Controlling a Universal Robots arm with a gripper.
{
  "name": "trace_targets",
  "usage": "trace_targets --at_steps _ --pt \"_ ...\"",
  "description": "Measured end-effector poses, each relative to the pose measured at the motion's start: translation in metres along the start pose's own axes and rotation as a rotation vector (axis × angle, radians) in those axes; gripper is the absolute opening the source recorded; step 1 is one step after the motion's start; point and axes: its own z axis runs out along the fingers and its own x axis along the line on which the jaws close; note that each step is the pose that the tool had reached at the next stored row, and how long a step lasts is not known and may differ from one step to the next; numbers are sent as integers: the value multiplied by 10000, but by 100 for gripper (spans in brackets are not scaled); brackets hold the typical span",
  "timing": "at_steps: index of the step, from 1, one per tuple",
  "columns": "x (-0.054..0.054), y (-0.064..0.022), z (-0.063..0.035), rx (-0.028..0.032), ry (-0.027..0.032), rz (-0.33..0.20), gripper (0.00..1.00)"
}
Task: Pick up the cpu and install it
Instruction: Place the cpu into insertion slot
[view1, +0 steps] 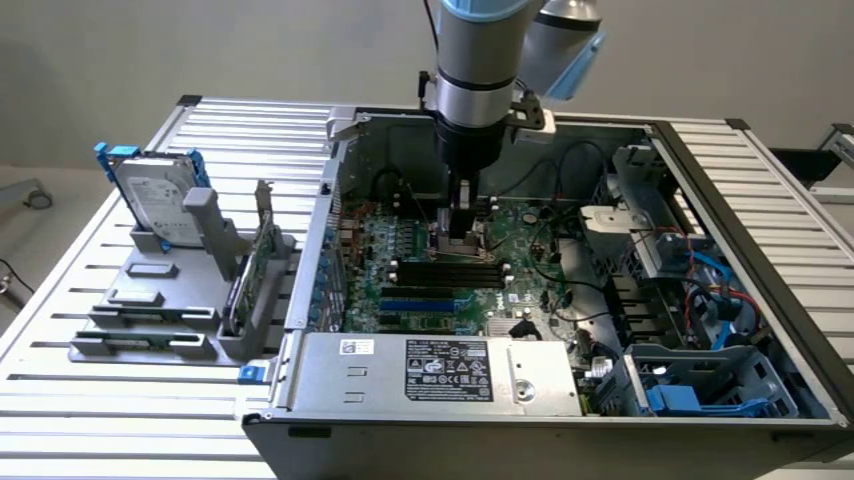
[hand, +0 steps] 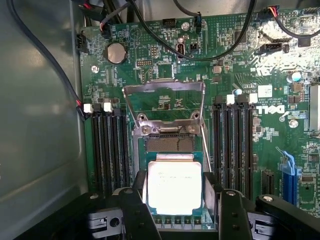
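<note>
Wrist view: the fingers pinch the cpu by two opposite edges, holding it between them over the open socket. Seating it well, I judge, means keeping it level and square to the socket, without pressing.

White DELL lettering stands sideways on the green motherboard. Faint print on the small square silver-topped cpu and on the black sticker of the near silver power-supply box is unreadable.
</note>
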Motion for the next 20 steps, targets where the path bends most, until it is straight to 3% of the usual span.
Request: trace_targets --at_steps 3,7,13,20 --pt "-6 -1 38 -4 94 2 55" --pt "-18 -1 65 -43 113 -2 55" --pt "-29 -8 95 -303 129 -28 55" --pt "-31 -18 121 -322 127 -29 55"
